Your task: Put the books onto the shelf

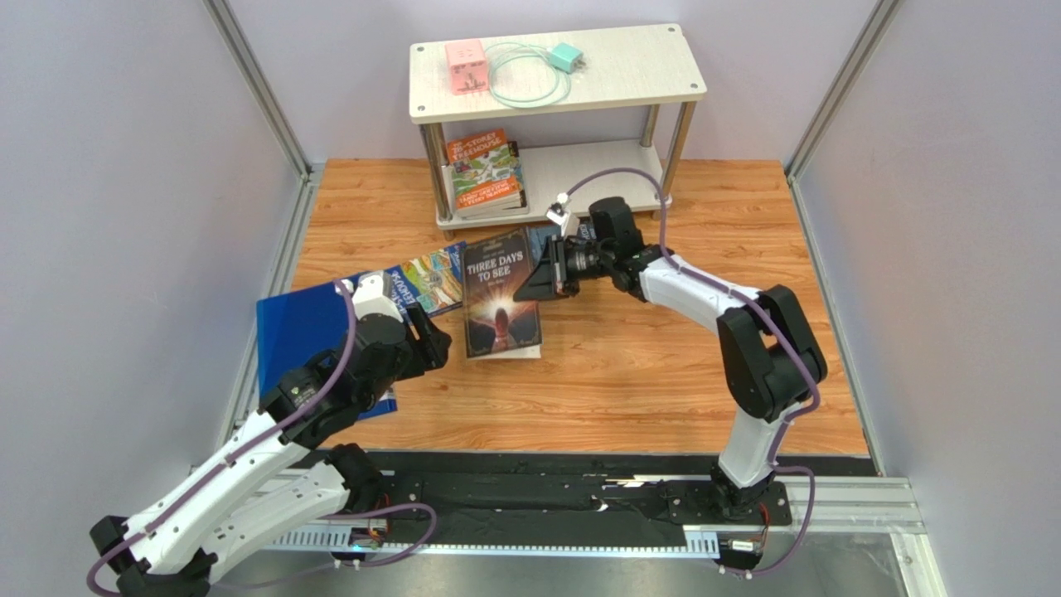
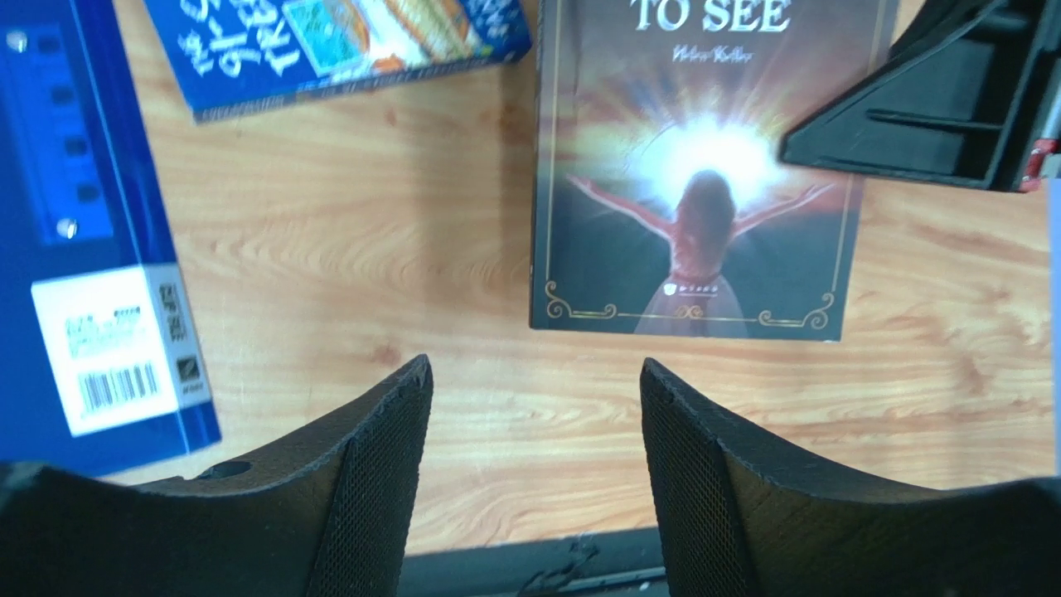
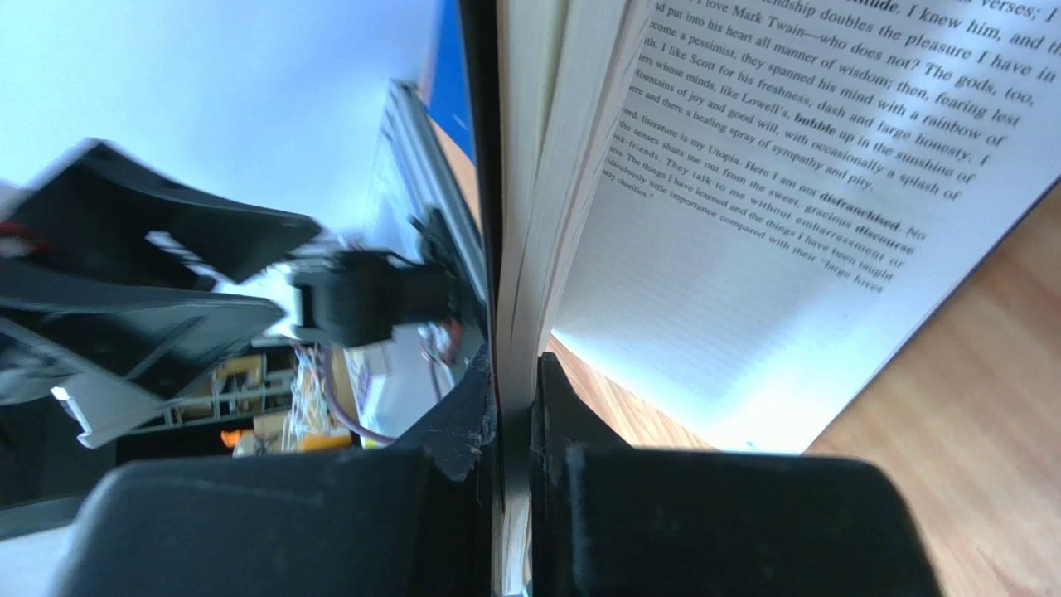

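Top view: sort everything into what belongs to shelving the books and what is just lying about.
Belongs to the job:
- shelf
- orange book, already on its lower board
- black Three Days to See book, its edge clamped by the right gripper
- blue cartoon book
- large plain blue book

Just lying about, on the top board:
- pink box
- teal charger with cable

Black book point(image 1: 501, 296) just before shelf point(image 1: 648, 65)

A shelf point(image 1: 648, 69), black book point(image 1: 501, 305), blue folder point(image 1: 297, 326) and cartoon book point(image 1: 432, 276) sit on the wooden table point(image 1: 648, 386). Orange book point(image 1: 486, 171) on the lower tier point(image 1: 598, 168); pink box point(image 1: 465, 65), charger point(image 1: 567, 57) above.
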`<state>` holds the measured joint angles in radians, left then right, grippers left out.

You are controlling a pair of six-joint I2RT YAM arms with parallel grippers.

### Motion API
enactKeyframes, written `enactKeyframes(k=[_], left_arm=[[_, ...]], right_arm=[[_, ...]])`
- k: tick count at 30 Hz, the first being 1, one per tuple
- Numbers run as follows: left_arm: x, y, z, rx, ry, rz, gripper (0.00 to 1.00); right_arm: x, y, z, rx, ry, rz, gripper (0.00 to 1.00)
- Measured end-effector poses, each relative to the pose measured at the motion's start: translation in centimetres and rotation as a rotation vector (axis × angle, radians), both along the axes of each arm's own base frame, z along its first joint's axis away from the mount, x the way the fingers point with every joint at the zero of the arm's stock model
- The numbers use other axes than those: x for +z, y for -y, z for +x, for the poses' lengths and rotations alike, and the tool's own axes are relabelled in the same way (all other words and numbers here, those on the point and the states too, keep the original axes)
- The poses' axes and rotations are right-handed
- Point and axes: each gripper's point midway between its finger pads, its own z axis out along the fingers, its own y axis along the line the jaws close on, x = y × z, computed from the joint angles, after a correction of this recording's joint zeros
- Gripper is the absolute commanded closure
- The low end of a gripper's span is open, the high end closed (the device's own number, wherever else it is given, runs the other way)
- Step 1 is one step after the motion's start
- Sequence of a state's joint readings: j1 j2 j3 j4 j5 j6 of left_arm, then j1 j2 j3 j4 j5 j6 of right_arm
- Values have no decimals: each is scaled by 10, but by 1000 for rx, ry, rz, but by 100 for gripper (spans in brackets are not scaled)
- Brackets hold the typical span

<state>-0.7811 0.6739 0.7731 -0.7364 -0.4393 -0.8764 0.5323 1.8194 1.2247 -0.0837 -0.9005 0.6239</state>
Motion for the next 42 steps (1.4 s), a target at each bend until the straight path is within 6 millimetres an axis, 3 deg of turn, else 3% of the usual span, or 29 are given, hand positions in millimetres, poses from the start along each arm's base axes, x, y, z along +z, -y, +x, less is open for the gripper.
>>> enactKeyframes(k=[3, 6, 10, 16, 24, 31, 34, 35, 36, 39, 40, 41, 42], left_arm=[[13, -1, 9, -5, 56, -19, 30], [26, 3, 21, -24, 105, -55, 29], [38, 17, 37, -78, 149, -93, 29], [47, 38, 53, -152, 193, -120, 30], [84, 34, 61, -133, 343, -200, 30], [103, 51, 66, -192, 420, -277, 35], [103, 62, 73, -231, 422, -297, 53], [101, 64, 77, -233, 419, -300, 81], [99, 65, 79, -237, 414, -298, 96], [101, 69, 84, -244, 421, -311, 100], [102, 68, 85, -242, 424, -309, 100], [104, 66, 85, -237, 432, -304, 100], [106, 64, 86, -234, 440, -300, 100]], right_arm=[[36, 2, 10, -18, 52, 92, 100], [63, -1, 5, 11, 79, 159, 100], [85, -2, -6, 53, 85, 213, 100], [112, 4, -28, 109, 111, 281, 100], [148, 11, -47, 166, 170, 377, 100], [158, 12, -63, 221, 143, 447, 99], [161, 11, -64, 236, 152, 472, 99], [162, 12, -62, 236, 155, 477, 99], [162, 12, -62, 237, 157, 479, 98], [158, 13, -62, 250, 162, 475, 86], [155, 12, -62, 253, 157, 463, 74], [151, 12, -61, 253, 155, 450, 52], [145, 11, -58, 244, 148, 421, 46]])
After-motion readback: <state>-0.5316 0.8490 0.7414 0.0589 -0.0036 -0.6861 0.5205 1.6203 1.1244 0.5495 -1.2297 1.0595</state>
